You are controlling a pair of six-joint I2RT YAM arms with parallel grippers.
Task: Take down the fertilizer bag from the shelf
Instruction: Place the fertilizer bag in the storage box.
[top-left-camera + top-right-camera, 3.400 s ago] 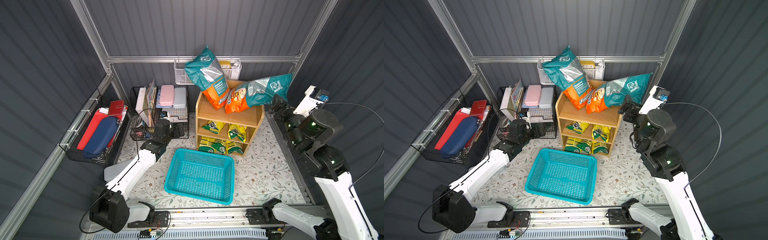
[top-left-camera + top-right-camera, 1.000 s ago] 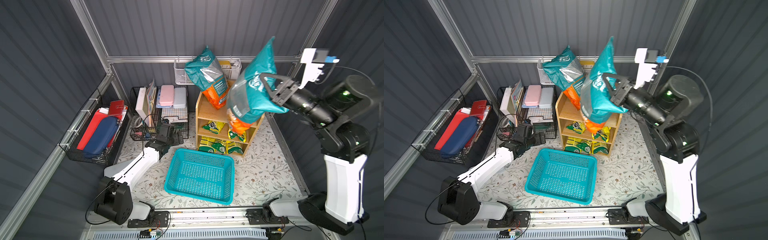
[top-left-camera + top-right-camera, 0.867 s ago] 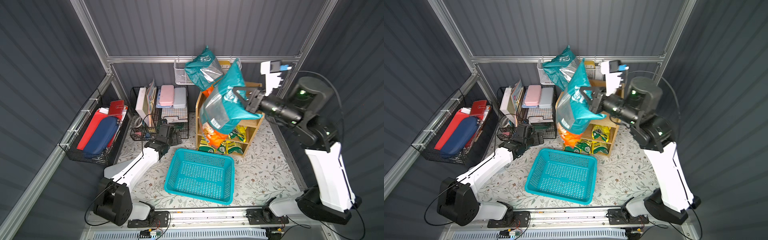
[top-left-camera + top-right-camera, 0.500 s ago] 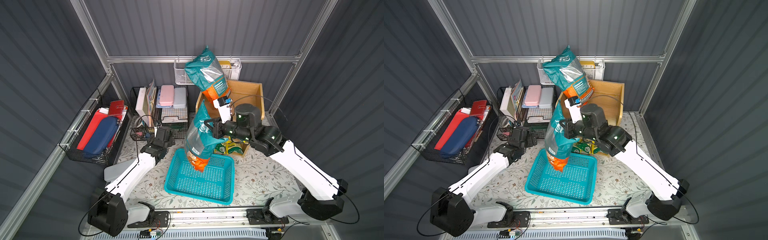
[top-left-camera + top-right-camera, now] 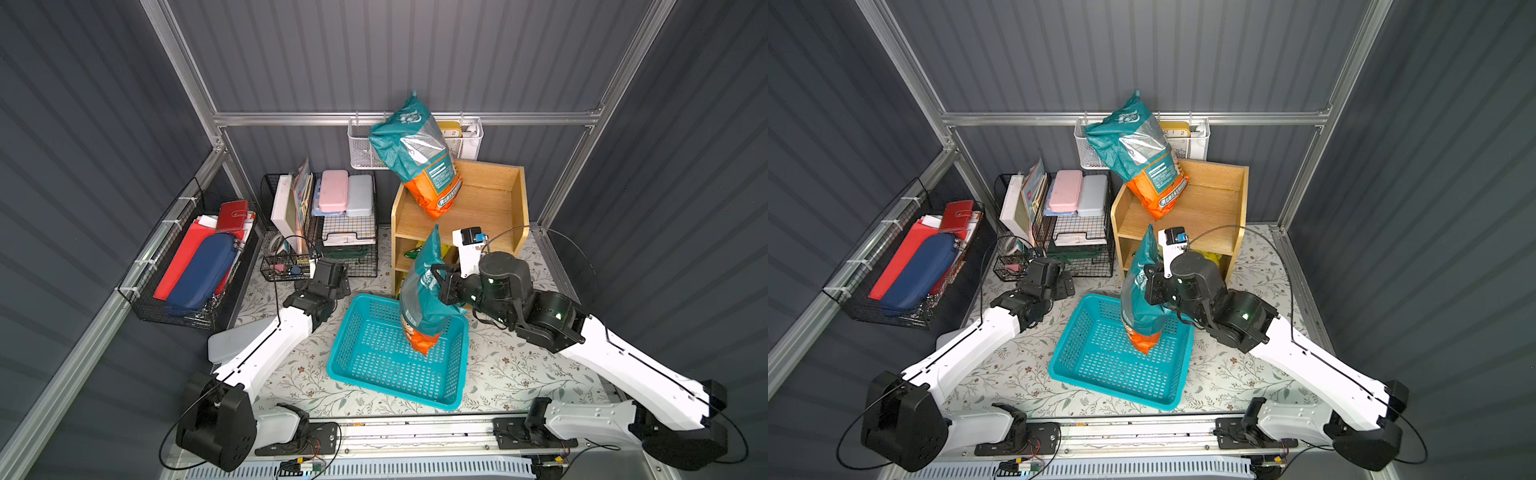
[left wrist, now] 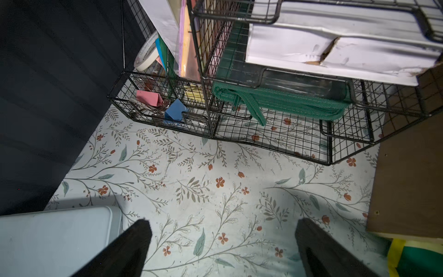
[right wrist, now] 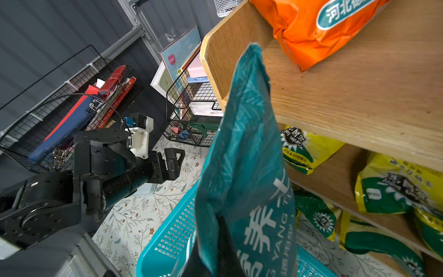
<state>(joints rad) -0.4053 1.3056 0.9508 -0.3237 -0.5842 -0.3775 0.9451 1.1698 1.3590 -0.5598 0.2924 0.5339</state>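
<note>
Over the front of a flowered tabletop (image 5: 519, 365), the right gripper (image 5: 437, 286) pinches a teal and orange fertilizer bag (image 5: 422, 291) by its side, jaws pressed together on the plastic. The fertilizer bag hangs upright, off the shelf (image 5: 482, 203) and just in front of it, with its orange lower end down inside a teal plastic basket (image 5: 340, 332). Whether it touches the basket floor cannot be told. A second bag (image 5: 419, 158) of the same kind leans on the top of the wooden shelf. The left gripper (image 6: 223, 220) hovers low above the tabletop near a black wire rack (image 5: 349, 232), its jaws spread wide and holding nothing.
</note>
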